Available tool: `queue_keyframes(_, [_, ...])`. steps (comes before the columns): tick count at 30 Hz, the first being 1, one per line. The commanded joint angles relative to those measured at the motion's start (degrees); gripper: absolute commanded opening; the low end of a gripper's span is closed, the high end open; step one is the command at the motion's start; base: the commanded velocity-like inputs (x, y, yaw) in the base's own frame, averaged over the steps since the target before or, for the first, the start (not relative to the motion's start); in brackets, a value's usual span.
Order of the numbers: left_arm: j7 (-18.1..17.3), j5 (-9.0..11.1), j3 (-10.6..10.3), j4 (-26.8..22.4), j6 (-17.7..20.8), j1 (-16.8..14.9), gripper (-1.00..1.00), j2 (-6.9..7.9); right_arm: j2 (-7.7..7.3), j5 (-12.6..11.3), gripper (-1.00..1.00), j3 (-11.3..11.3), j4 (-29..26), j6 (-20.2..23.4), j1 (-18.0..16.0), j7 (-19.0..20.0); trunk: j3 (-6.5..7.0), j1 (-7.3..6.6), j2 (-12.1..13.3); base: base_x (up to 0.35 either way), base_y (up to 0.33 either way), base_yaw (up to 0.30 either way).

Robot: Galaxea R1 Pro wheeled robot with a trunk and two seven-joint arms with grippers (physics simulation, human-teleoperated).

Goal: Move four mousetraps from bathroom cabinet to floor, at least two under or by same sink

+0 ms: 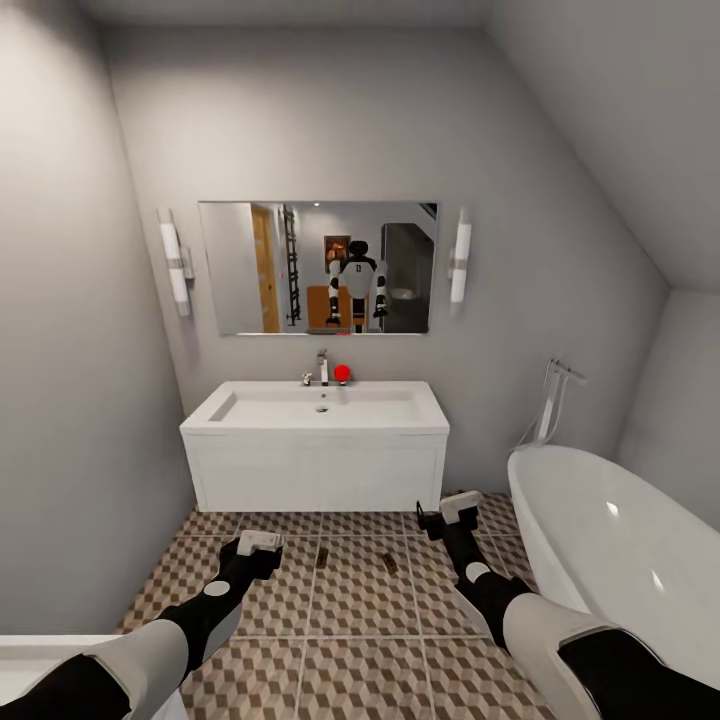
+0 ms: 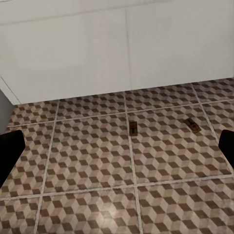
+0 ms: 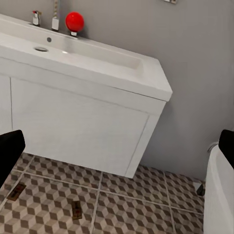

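Note:
Two mousetraps lie flat on the cube-patterned bathroom floor [image 1: 360,620] in front of the white sink [image 1: 315,440]: one mousetrap [image 1: 322,556] [image 2: 133,128] [image 3: 16,191] and another mousetrap [image 1: 390,562] [image 2: 193,125] [image 3: 76,210] a short way to its right. They rest a little out from the vanity front, not under it. My left gripper [image 1: 258,543] [image 2: 117,151] hovers open above the tiles, left of the traps. My right gripper [image 1: 455,510] [image 3: 117,146] is open and empty, right of them. The cabinet is in view.
A white bathtub [image 1: 620,540] [image 3: 219,195] fills the right side, close to my right arm. A chrome tap [image 1: 322,368] and a red ball [image 1: 342,373] [image 3: 74,21] stand on the sink under a mirror [image 1: 318,268]. A white ledge [image 1: 40,650] is at the lower left.

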Motion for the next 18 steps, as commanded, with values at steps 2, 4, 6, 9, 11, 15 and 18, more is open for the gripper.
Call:
queue_keyframes(2, [0.26, 0.32, -0.5, -0.03, -0.07, 0.0, 1.0, -0.01, 0.01, 0.63, 1.0, 0.13, 0.07, 0.0, -0.06, -0.59, -0.03, 0.02, -0.04, 0.0, 0.0, 0.0])
queue_keyframes(4, [0.26, 0.32, -0.5, -0.03, -0.05, 0.0, 1.0, -0.04, 0.03, 0.62, 1.0, 0.13, 0.07, 0.01, -0.05, -0.59, -0.03, 0.02, -0.04, 0.0, 0.0, 0.0])
queue_keyframes(6, [0.26, 0.32, -0.5, -0.03, -0.04, 0.0, 1.0, -0.05, 0.04, 0.61, 1.0, 0.13, 0.07, 0.04, -0.05, -0.59, -0.02, 0.02, -0.04, 0.0, 0.0, 0.0])
queue_keyframes(9, [0.26, 0.32, -0.5, -0.03, -0.03, 0.0, 1.0, -0.12, 0.06, 0.6, 1.0, 0.13, 0.07, 0.07, -0.04, -0.61, -0.02, 0.02, -0.04, 0.0, 0.0, 0.0])
queue_keyframes(11, [0.26, 0.32, -0.5, -0.03, -0.03, 0.0, 1.0, -0.16, 0.07, 0.59, 1.0, 0.15, 0.08, 0.08, -0.04, -0.62, -0.02, 0.02, -0.04, 0.0, 0.0, 0.0])
queue_keyframes(15, [0.26, 0.34, -0.5, 0.13, 0.08, 0.0, 1.0, -0.88, 0.18, 0.59, 1.0, 0.21, 0.08, 0.14, -0.01, -0.75, -0.02, 0.02, -0.04, 0.0, 0.0, 0.0])
queue_keyframes(18, [0.26, 0.34, -0.47, 2.04, 0.13, 0.0, 1.0, -1.46, 0.32, 0.55, 1.0, 0.21, 0.08, 0.21, 0.55, -0.85, -0.02, 0.02, -0.04, 0.0, 0.0, 0.0])
